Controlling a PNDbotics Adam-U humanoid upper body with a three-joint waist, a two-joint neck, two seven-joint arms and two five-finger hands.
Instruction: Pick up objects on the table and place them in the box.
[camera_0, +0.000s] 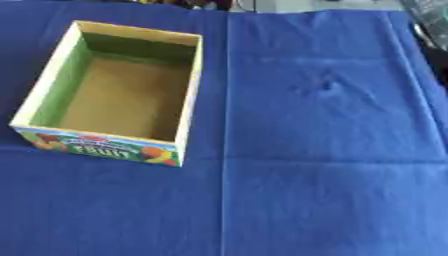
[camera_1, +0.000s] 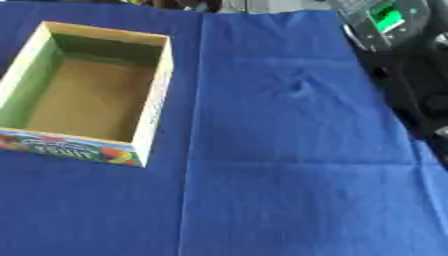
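A blue cloth (camera_0: 324, 150) covers the whole table, creased into panels, with a small pucker right of centre. On its left side stands the box (camera_0: 194, 90), an open cardboard carton with a brown floor, green inner walls and a bright fruit print on its near face. Its inside appears empty; nothing lies on the floor that shows, though the near wall hides a strip of it.

No loose objects can be seen on the cloth, so nothing awaits picking within these views. Judged from this, either the work has not begun and the objects lie outside the camera's sight, or there is nothing here to move; the pictures do not settle which.

At the upper right, off the cloth, the robot's right hand, dark with a green screen, is held in the air.

The left hand shows in neither view, and the right only in part, so how open they are, or whether they hold anything, cannot be told.
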